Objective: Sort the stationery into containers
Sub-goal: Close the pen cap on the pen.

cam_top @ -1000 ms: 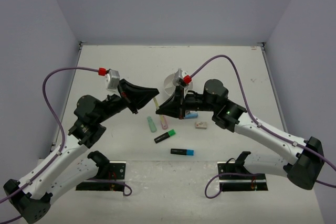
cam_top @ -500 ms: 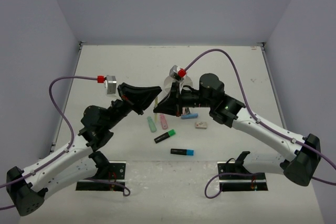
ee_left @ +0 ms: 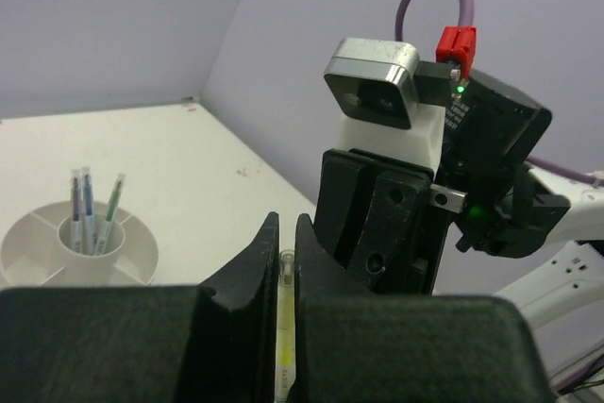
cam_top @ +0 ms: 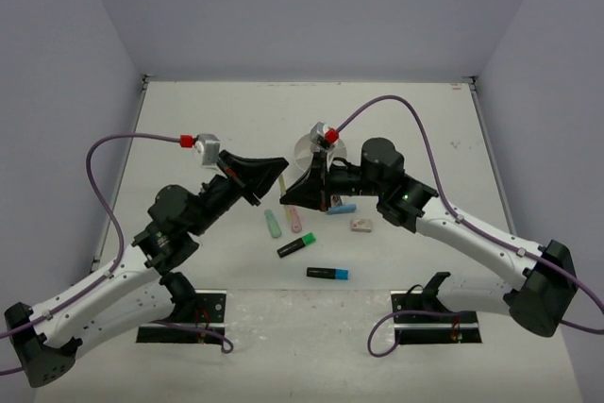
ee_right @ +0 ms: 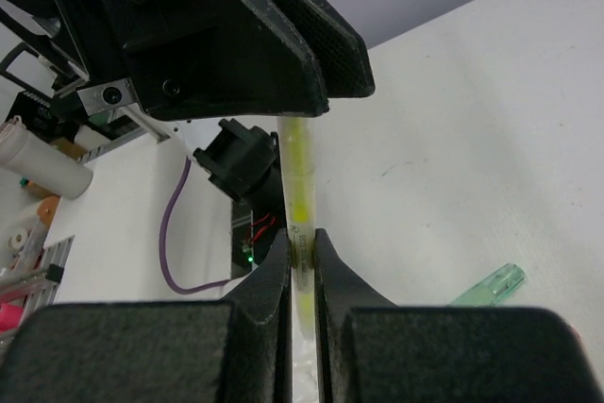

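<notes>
The left gripper (cam_top: 278, 168) and right gripper (cam_top: 284, 197) meet tip to tip above the middle of the table (cam_top: 208, 129), each clamped shut on the same thin yellow pen (ee_left: 285, 327), held off the surface. Just behind stands the round white organiser (ee_left: 132, 266), with thin pens (ee_left: 90, 209) upright in its central cup. A mint marker (cam_top: 273, 224), pink marker (cam_top: 294, 220), green highlighter (cam_top: 296, 247), blue highlighter (cam_top: 327, 273) and eraser (cam_top: 360, 225) lie loose nearby.

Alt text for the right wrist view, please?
The right hand is shut on a thin yellow pen whose far end runs up into the left hand. A mint marker lies on the white table at right.
</notes>
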